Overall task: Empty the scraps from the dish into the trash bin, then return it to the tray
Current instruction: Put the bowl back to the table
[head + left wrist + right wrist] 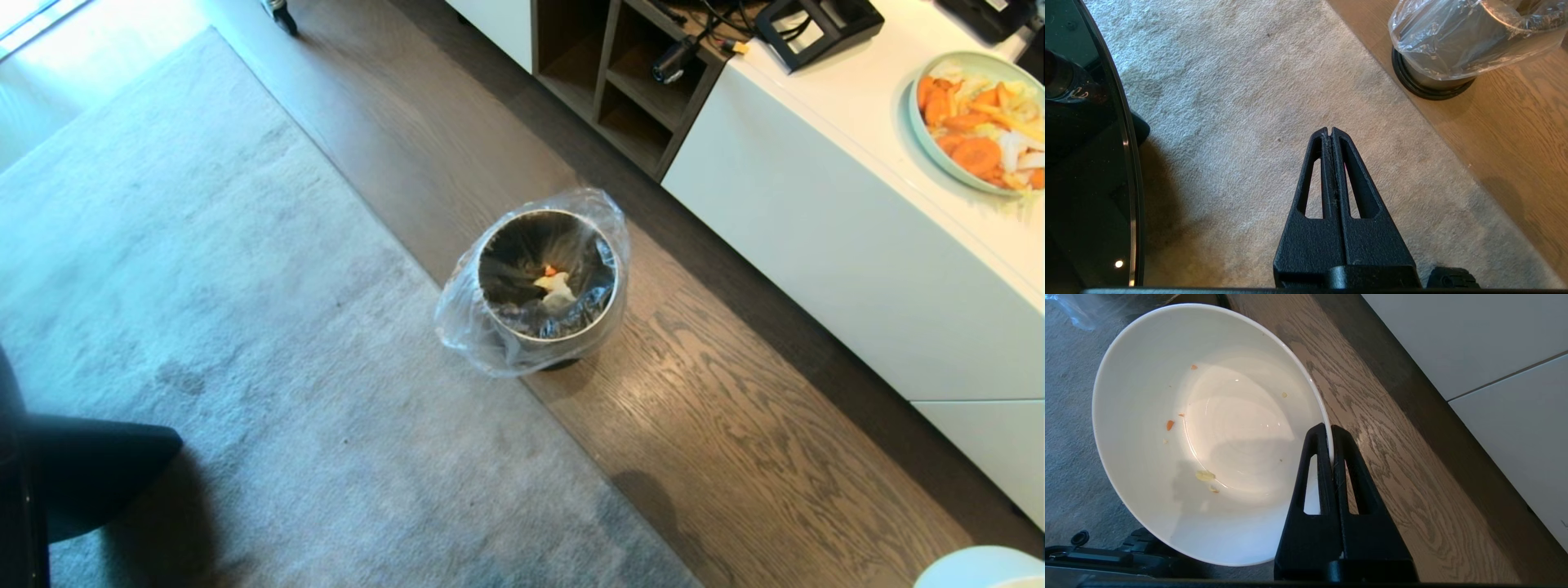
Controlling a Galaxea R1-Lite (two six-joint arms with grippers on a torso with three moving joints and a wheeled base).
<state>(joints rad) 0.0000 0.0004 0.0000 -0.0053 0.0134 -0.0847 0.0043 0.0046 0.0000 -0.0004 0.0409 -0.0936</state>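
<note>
Beside the white cabinet (1474, 355), over the oak-grain floorboards (1392, 465), the right gripper (1331, 430) is clenched on the rim of the dish (1167, 457) — a glossy white round bowl, deep-sided, one finger inside the wall and one outside. It is tilted, its open mouth turned toward the wrist camera. Only a few crumbs cling inside: small orange flecks and a pale yellow bit (1205, 475). On the boards at the edge of the grey carpet (204, 327), the trash bin (549, 339) stands upright, a brushed-steel cylinder with a black base ring and a crinkled clear liner bag folded over its rim; the scraps (555, 284) — pale bits and one orange piece — lie at its bottom. The left gripper (1331, 130) hangs over the carpet near the bin, fingers pressed together and holding nothing. On the cabinet top sits a shallow pale plate (922, 122) of orange slices.
</note>
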